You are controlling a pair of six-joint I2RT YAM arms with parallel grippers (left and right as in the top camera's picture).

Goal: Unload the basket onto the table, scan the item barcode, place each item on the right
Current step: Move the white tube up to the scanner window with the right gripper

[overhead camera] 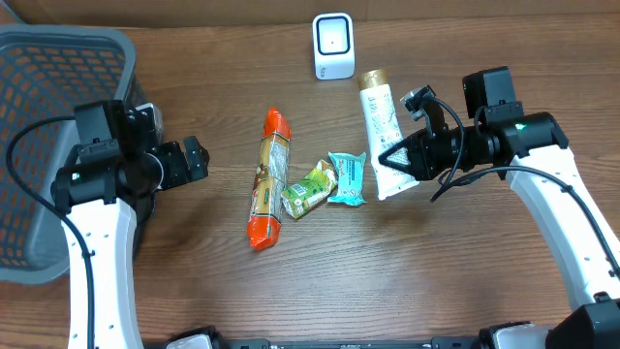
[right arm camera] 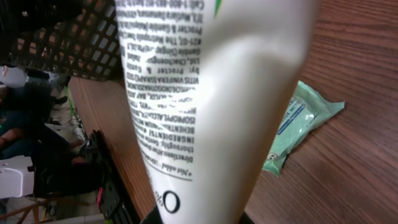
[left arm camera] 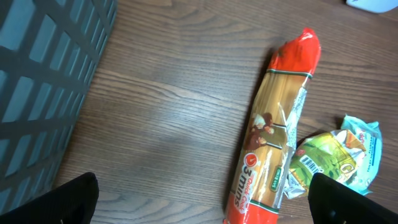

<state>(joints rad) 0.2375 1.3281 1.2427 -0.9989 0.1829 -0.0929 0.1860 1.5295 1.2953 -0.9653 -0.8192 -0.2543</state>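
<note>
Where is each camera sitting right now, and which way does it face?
Overhead: above the table, looking straight down; left arm, right arm, basket and scanner show.
Left wrist: on the left arm, facing the spaghetti pack and green packet; tips of the open left jaws at the bottom corners.
Right wrist: on the right arm, close against the white tube held in the right jaws; teal packet behind.
Shared: overhead and right wrist both show white tube and teal packet.

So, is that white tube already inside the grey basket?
No, the white tube is gripped in the right arm's jaws at the table's right side, far from the grey basket on the left.
</note>
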